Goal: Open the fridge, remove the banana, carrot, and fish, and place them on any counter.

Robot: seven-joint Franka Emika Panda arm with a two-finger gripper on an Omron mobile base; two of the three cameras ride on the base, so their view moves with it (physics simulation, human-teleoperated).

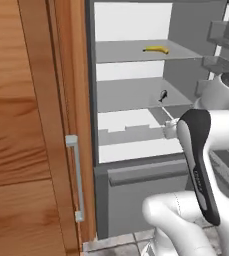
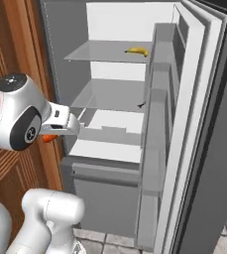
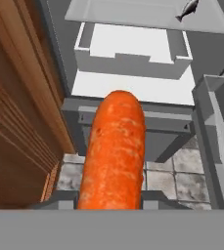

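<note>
Fridge (image 1: pixel 136 170): door swung fully open, white interior and grey shelves exposed.
Carrot (image 3: pixel 114 151): clamped in the gripper (image 3: pixel 111 197), sticking out along the hand, outside the fridge over the tiled floor in front of the lower drawer; a sliver of orange shows beside the hand in the right base view (image 2: pixel 48 138).
Gripper state: closed around the carrot's base.
Banana (image 1: pixel 156 49): lying on the top shelf, about midway back.
Fish (image 1: pixel 163 95): on the middle shelf, near its front edge.
Step in hand: carrying the carrot away to a counter.
How to do it well: hold the grip firm, keep clear of the wooden cabinet (image 1: pixel 31 125) close by, and lower onto the slab before letting go.
</note>
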